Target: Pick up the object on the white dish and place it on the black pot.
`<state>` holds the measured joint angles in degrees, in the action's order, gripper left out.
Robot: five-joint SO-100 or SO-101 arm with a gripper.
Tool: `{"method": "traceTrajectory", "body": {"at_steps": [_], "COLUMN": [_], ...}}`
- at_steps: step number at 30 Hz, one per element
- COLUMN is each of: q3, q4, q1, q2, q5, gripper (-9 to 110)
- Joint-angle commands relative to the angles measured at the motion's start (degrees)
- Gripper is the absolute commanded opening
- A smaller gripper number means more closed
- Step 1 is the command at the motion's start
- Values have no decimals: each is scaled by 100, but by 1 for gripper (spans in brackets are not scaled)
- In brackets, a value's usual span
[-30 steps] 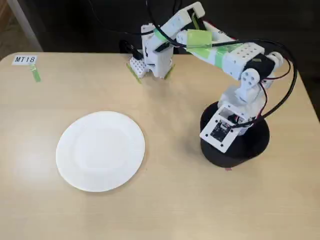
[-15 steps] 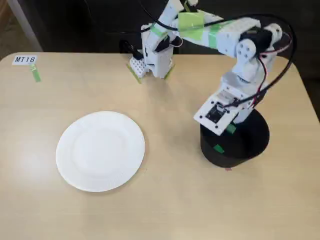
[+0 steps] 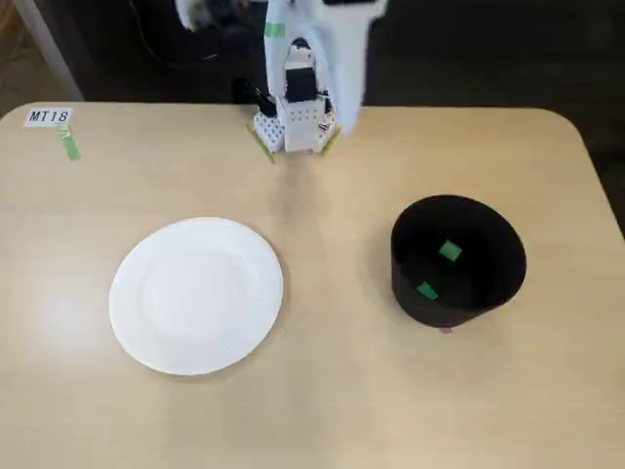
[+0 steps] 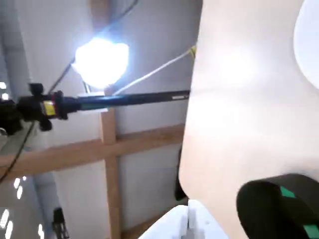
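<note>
The white dish (image 3: 196, 295) lies on the left of the table with nothing on it; its edge shows in the wrist view (image 4: 310, 45). The black pot (image 3: 457, 295) stands on the right, also in the wrist view (image 4: 264, 209). Two tiny green cubes lie on its bottom: one (image 3: 427, 290) looks deeper green and seems to be the object, the other (image 3: 449, 251) looks paler. My arm is folded up over its base at the table's far edge. My gripper (image 3: 200, 12) is a blur at the top edge, far from dish and pot.
The arm's white base (image 3: 296, 125) sits at the table's far edge. A label reading MT18 (image 3: 49, 116) and a green tape strip (image 3: 68, 147) are at the far left corner. The wrist view looks mostly at a lamp (image 4: 102, 62) and a wall.
</note>
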<state>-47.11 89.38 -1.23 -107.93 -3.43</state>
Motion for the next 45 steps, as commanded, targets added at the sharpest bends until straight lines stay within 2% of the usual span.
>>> {"method": "traceTrajectory", "body": {"at_steps": [1, 5, 15, 24, 40, 45], "q3": [-1187, -3428, -7172, -9826, -12357, -12630], "q4": [-624, -1775, -3190, -3990, -3990, -3981], "q1": [123, 105, 44, -53, -88, -97], "q2": [-1011, -2566, -4342, -5730, -8297, -8288], "q5": [176, 404, 334, 237, 149, 35], "gripper": [0, 0, 0, 0, 0, 0]}}
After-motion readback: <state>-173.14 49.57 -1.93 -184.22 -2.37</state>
